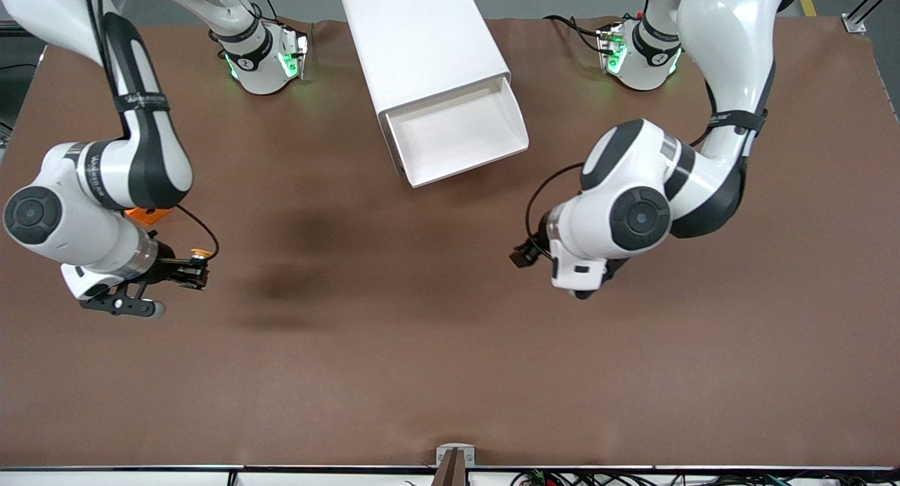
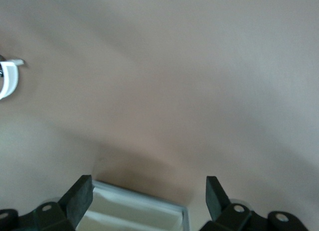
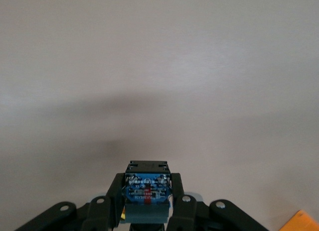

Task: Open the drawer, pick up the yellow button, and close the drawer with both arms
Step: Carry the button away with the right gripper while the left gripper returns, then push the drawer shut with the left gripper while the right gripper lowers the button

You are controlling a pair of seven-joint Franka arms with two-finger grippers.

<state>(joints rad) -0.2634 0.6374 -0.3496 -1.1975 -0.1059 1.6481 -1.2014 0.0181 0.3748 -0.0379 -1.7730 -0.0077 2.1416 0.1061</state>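
Note:
The white cabinet stands at the table's far middle. Its uppermost drawer is pulled out and looks empty. My right gripper hovers over the table toward the right arm's end, shut on the button, whose orange cap shows. In the right wrist view the button's black body and blue board sit clamped in the right gripper. My left gripper is over the table, nearer the camera than the drawer. In the left wrist view the left gripper is open and empty, with a white rimmed corner showing between its fingers.
An orange square block lies on the table partly under the right arm, and its corner shows in the right wrist view. A white curved piece sits at the edge of the left wrist view. Brown table stretches toward the camera.

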